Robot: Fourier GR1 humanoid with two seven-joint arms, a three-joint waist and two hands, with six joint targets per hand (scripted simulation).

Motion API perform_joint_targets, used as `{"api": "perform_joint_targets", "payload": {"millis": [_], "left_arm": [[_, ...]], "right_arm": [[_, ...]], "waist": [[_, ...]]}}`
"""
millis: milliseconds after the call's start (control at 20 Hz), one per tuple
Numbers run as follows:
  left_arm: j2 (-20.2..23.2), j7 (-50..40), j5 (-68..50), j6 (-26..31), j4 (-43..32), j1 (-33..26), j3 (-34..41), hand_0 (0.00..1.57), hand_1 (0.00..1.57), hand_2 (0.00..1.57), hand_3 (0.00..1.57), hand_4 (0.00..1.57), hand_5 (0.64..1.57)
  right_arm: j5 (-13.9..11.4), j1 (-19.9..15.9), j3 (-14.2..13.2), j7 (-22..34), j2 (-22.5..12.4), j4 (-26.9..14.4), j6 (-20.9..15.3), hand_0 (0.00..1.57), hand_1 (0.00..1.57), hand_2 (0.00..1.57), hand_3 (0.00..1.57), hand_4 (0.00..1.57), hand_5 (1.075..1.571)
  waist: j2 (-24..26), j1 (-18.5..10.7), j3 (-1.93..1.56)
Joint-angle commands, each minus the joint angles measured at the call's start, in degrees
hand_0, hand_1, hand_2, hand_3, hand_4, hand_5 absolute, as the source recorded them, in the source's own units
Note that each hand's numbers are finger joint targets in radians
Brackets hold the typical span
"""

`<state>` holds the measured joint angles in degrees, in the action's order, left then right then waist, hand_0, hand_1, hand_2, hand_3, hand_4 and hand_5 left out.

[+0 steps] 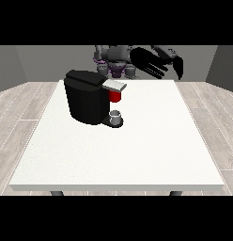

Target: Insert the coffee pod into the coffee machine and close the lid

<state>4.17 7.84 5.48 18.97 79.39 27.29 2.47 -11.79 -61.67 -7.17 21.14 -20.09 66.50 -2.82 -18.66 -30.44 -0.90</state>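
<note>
Table (pixel 137 155), large, white, flat-topped, fills most of the front view, standing on a pale wood-plank floor (pixel 19 108). Black boxy coffee machine (pixel 85 101) stands on the table's far-left part, upright. Its grey flat lid (pixel 113 85) juts out toward the view's right from the machine's top, roughly level. Red thing at the machine (pixel 115 96) sits just under that lid. Small grey cup-shaped thing (pixel 116 116) rests on the machine's black base, straight below the red thing; cannot tell whether this is the coffee pod, so the pod's place is not plainly shown. Grey and purple humanoid robot torso (pixel 116 59) is small behind the table's far edge. Black hand at the view's right (pixel 149 61) is raised in the air above the far edge, to the right of the machine and well apart from it; fingers spread out long and straight, wide, holding nothing. Hand at the view's left does not show.
</note>
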Motion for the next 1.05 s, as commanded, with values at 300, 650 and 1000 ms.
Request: {"api": "perform_joint_targets", "payload": {"millis": [300, 650, 1000], "left_arm": [[0.5, -0.1, -0.1, 0.6, 1.6, 2.8, -0.5, 0.0, 0.0, 0.0, 0.0, 0.32, 1.571], [-2.8, -5.7, 0.2, -1.8, 5.2, -1.8, -2.6, 0.0, 0.0, 0.0, 0.0, 0.27, 1.571], [1.3, -2.3, -1.6, -1.7, 1.2, -7.6, 3.3, 0.0, 0.0, 0.0, 0.0, 0.27, 1.571]], "right_arm": [[0.7, -9.2, 0.7, -7.6, 4.7, -6.5, -1.0, 0.0, 0.0, 0.0, 0.0, 0.1, 1.571], [1.4, -4.3, 2.9, -16.8, 10.7, -9.1, -0.7, 0.0, 0.0, 0.0, 0.0, 0.0, 1.571], [2.5, 4.0, 9.1, -23.5, 19.8, -5.8, -0.1, 0.0, 0.0, 0.0, 0.0, 0.26, 1.571]], "waist": [[-3.2, -0.5, 0.93], [2.7, 2.6, 0.9], [8.1, 10.7, 0.92]]}}
